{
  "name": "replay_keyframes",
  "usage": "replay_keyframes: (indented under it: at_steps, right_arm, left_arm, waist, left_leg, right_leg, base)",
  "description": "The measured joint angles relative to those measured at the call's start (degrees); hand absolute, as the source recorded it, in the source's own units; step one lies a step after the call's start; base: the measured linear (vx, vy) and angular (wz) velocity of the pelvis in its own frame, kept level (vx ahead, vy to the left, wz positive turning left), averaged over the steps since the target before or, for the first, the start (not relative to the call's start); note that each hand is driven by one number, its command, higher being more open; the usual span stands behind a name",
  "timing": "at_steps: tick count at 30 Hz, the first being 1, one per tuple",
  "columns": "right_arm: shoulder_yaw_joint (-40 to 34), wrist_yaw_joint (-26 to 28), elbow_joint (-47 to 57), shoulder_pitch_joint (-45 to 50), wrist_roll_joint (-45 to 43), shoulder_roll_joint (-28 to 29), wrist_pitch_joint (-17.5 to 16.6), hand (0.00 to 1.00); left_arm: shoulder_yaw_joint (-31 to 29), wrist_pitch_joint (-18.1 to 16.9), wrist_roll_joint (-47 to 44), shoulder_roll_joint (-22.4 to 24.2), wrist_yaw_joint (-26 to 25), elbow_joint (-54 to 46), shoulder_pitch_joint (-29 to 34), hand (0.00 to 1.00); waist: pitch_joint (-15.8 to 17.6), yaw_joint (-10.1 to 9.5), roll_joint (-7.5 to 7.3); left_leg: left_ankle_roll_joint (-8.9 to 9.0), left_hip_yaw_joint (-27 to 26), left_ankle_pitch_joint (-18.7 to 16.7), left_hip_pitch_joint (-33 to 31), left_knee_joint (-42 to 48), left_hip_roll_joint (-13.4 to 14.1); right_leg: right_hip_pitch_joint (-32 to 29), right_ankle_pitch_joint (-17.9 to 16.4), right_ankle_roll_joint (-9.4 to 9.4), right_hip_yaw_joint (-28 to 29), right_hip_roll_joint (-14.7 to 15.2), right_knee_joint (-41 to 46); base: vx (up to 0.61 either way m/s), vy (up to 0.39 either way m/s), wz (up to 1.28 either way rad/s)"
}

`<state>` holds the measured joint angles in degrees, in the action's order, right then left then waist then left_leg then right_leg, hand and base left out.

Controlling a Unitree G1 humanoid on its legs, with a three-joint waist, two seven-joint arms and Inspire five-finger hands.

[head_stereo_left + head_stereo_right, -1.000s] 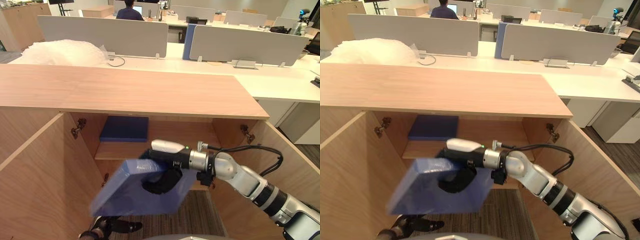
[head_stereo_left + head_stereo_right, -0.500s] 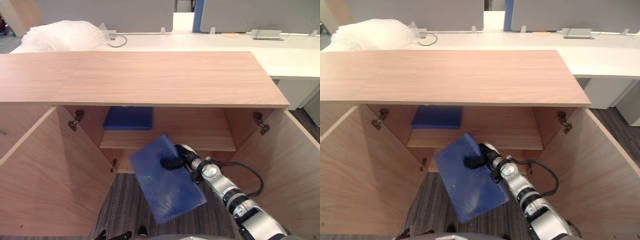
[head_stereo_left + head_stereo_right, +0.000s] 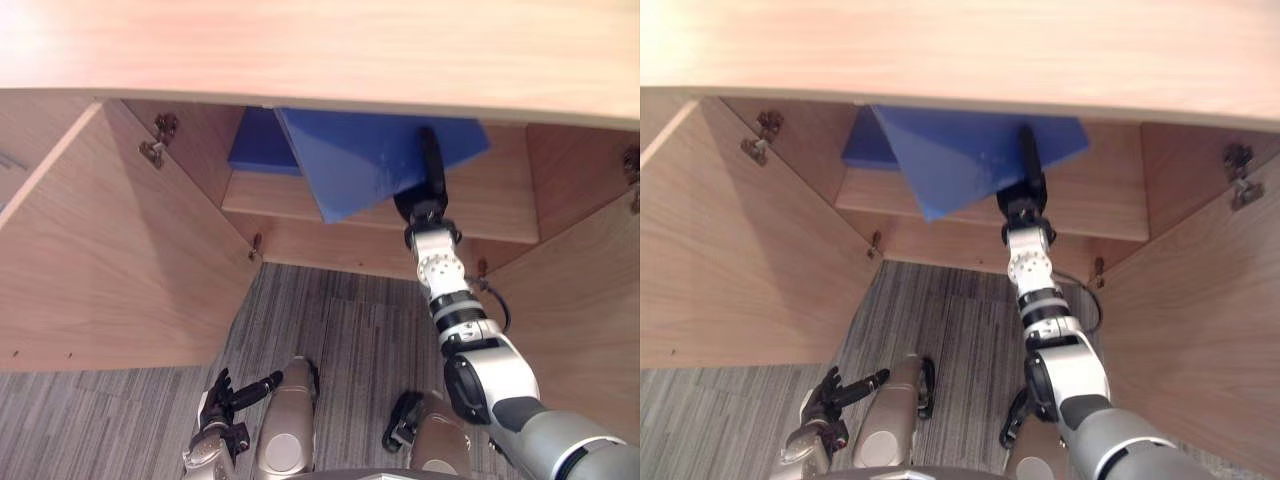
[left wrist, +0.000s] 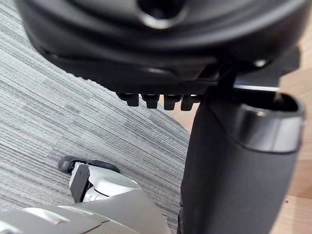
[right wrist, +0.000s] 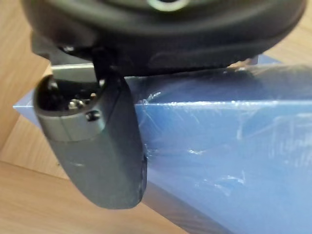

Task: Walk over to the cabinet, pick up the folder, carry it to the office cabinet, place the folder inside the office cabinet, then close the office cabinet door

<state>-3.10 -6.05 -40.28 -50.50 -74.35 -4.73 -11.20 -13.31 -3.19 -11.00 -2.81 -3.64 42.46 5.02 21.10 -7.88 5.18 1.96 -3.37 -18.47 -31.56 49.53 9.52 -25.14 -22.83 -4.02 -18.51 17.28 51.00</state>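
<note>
Left eye view: right robot hand (image 3: pixel 430 190) clamped on the blue folder (image 3: pixel 370 160), upper centre, partly inside the office cabinet (image 3: pixel 300 40).
Folder is tilted over the shelf (image 3: pixel 490 215), just beside a second folder (image 3: pixel 255 150) (upper left). I'd level it, slide deeper, release only once flat. Left robot hand (image 3: pixel 228 398) idle, fingers loose, lower left.

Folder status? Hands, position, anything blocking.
Right hand shut on folder, tilted over the cabinet shelf, not yet set down. Left hand open, low by the floor. Second blue folder lies on shelf's left.
</note>
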Motion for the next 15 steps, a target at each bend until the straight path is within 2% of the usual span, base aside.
replay_keyframes:
  at_steps: [3,7,15]
  right_arm:
    - [0.37,-1.0,1.01,-3.49,-0.08,-2.14,-0.19,0.0]
    - [0.48,-2.13,1.04,-7.19,-0.06,-3.4,-0.15,0.0]
    - [-0.77,-5.08,0.03,-14.15,-2.9,-7.69,-0.73,0.0]
  left_arm:
    - [0.54,-0.44,-2.31,0.06,0.14,-1.72,-0.68,1.0]
    - [0.37,-0.62,-3.9,0.08,0.18,-2.68,-2.53,1.0]
    - [1.32,0.23,-4.35,0.55,-1.24,-2.22,-3.81,1.0]
  waist:
    - [0.91,-0.07,0.63]
    - [1.88,-0.22,0.89]
    - [2.96,-1.15,1.09]
  left_leg:
    - [-0.07,1.77,-3.12,-7.76,9.61,-0.07]
    - [-0.3,2.57,-5.4,-15.6,18.29,-1.06]
    - [-0.56,2.65,-4.66,-22.39,21.33,-2.31]
  right_leg:
    - [-7.03,-3.66,-0.11,1.11,2.05,9.85]
    - [-14.88,-6.99,-0.05,3.13,4.81,19.64]
    - [-22.18,-7.5,0.22,4.41,6.79,24.12]
  base:
    - [-0.18,-0.004,0.11]
    - [-0.13,0.041,0.1]
    - [-0.02,0.038,0.07]
